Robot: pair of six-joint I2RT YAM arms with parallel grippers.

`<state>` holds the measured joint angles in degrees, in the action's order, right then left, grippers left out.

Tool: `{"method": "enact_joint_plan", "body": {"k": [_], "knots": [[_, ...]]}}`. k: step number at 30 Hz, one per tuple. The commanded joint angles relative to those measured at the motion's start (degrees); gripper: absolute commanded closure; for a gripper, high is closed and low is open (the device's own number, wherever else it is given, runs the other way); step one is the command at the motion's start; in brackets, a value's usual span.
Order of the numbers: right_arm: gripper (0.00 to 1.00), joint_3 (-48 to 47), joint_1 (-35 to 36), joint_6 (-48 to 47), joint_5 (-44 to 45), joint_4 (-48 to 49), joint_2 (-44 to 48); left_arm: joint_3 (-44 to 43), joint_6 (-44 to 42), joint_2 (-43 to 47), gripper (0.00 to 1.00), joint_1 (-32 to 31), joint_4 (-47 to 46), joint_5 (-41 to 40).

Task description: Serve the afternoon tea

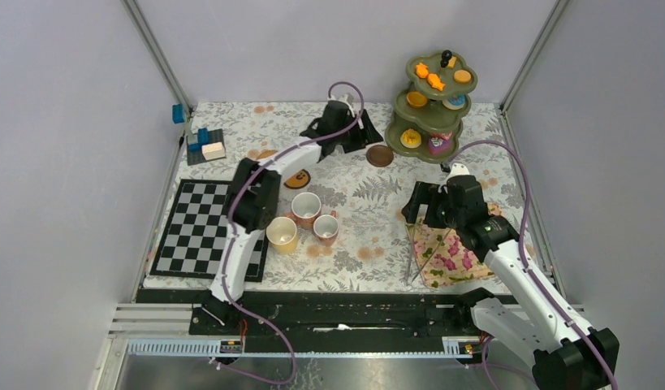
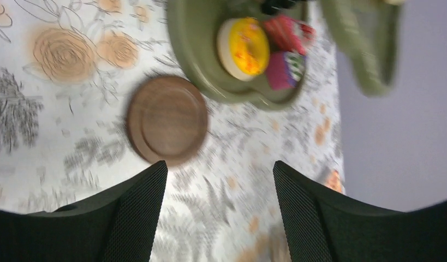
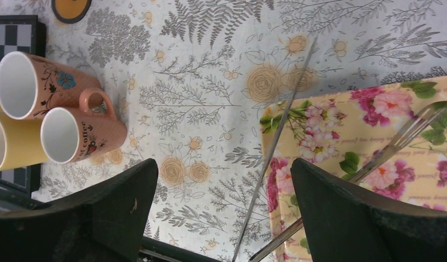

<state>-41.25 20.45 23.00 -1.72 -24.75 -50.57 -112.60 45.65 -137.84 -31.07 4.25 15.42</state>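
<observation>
Beside the olive-green stand's [image 1: 421, 152] lowest tier, a brown coaster [image 2: 166, 120] lay flat just beyond the left gripper [image 2: 220, 180], slightly off its centre line; its fingers stood apart, empty. The right gripper [image 3: 224, 174], also parted, hovered well apart.

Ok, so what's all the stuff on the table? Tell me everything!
tiered stand: one, olive green, far right corner
toy treats: several, orange, yellow, pink, on the stand's tiers
brown coaster: one, bare, beside the stand's foot
orange-centred coaster: one, dark rim, beyond the mugs
yellow mug: one, beside the chessboard
pinkish mugs: two, clustered with the yellow one
chessboard: one, black and white, left side
floral cloth: one, yellow with pink flowers, near right
fork: one, silvery, on the cloth
thin metal utensil: one, silvery, at the cloth's edge
blue blocks: a few, far left
tablecloth: one, fern-patterned
left pincer: open, by the brown coaster
right pincer: open, empty, by the cloth
</observation>
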Motion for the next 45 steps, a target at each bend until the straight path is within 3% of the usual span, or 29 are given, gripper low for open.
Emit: {"method": "enact_joint_plan", "body": {"k": [1,5,9,15,19,23,32,36,42,45], "knots": [[0.02,0.1,-0.3,-0.45,-3.4,4.12,0.93,8.09,-3.97,20.09,0.24,-0.08,-0.9,1.5],[0.02,1.78,-0.32,4.79,-7.11,11.25,1.42,15.65,-9.88,32.08,0.16,1.63,3.51,-0.68],[0.02,-1.38,1.19,9.63,-12.74,13.34,-5.24,21.15,-17.53,42.59,0.02,2.92,9.43,-4.3],[0.02,-9.3,17.21,14.02,-4.57,12.99,-14.65,30.57,-26.58,56.63,0.01,3.08,10.54,-14.95],[0.01,-13.32,26.24,17.25,3.8,7.37,-21.5,37.04,-29.68,62.55,0.01,3.03,7.06,-22.25],[0.2,-16.17,30.81,19.06,11.15,3.61,-26.88,41.25,-29.74,65.08,0.01,3.03,4.81,-23.84],[0.32,-22.75,35.44,19.62,15.8,3.02,-37.85,44.27,-28.07,66.33,0.01,3.04,3.22,-21.34],[0.41,-25.29,36.16,19.54,16.77,2.31,-42.01,45.06,-27.74,67.33,0.01,3.03,2.6,-21.44],[0.61,-32.34,37.12,18.98,21.2,-5.89,-47.82,45.4,-27.44,67.48,0.01,2.95,2.6,-21.39],[0.78,-31.07,37.12,19.24,23.48,-8.11,-45.7,45.39,-27.54,67.71,0.01,2.77,2.75,-21.83]]}}
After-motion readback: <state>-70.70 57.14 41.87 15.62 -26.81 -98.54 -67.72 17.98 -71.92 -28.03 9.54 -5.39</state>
